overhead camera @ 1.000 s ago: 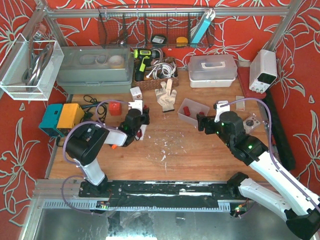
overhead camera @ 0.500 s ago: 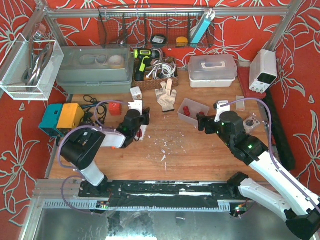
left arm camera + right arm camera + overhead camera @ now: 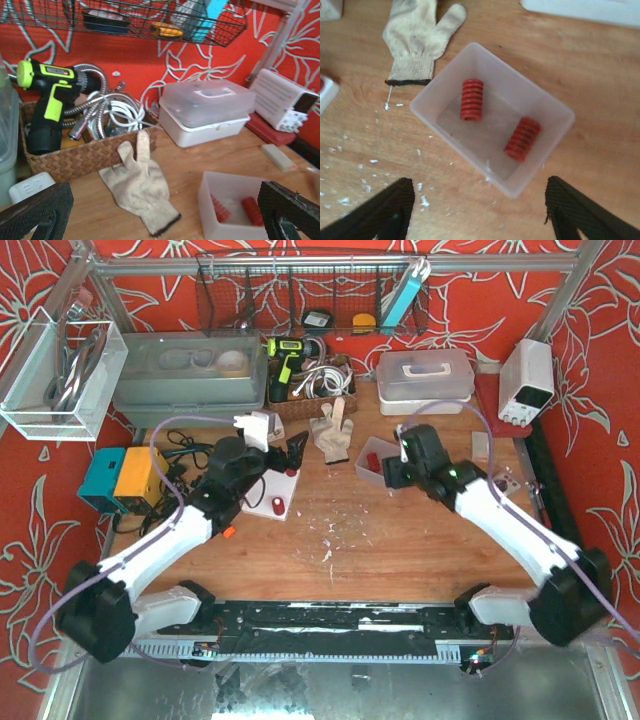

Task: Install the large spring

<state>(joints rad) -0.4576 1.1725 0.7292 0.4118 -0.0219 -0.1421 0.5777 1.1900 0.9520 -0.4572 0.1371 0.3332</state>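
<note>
Top external view: your right gripper (image 3: 393, 476) hangs over the clear tray (image 3: 380, 444), and your left gripper (image 3: 292, 454) is by the white block (image 3: 272, 498). Left wrist view: its jaws are spread and empty. Right wrist view: the jaws are apart with nothing held, and two red springs (image 3: 471, 99) lie in the tray below. I judge that picking and installing both remain.

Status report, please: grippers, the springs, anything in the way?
Left gripper open, empty. Right gripper open, above clear bin. Two red springs lie in bin, none grasped. Glove beside bin, not blocking.
</note>
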